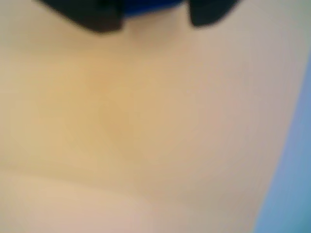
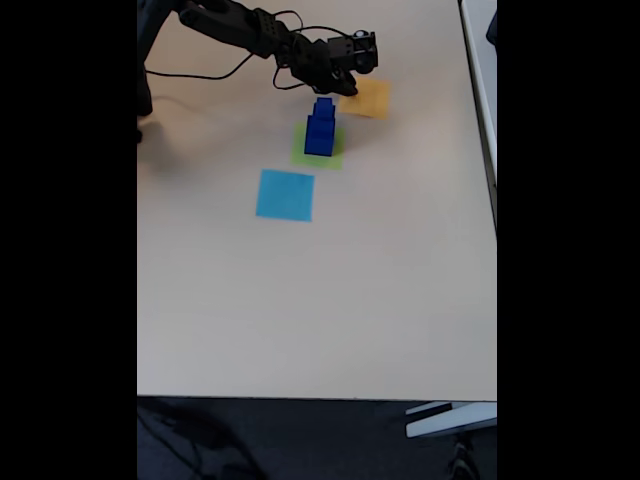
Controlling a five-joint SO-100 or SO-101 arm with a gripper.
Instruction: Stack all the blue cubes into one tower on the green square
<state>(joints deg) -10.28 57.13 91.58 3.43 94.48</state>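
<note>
Here we see the blue cubes [image 2: 320,128], solid and stepped in size, stacked as a tower on the flat green square [image 2: 334,156] of paper, with the gripper [image 2: 334,88] just beside them. In the blurred wrist view, two dark fingers [image 1: 97,17] flank a blue sliver at the cut-off top edge; whether they grip it, we cannot tell.

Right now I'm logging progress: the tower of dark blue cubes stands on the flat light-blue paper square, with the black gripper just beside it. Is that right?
Not quite. In the fixed view the tower of dark blue cubes stands on the flat lime-green paper square, not on the light-blue paper square, which lies bare nearer the camera. The black gripper is indeed just beside the tower.
</note>
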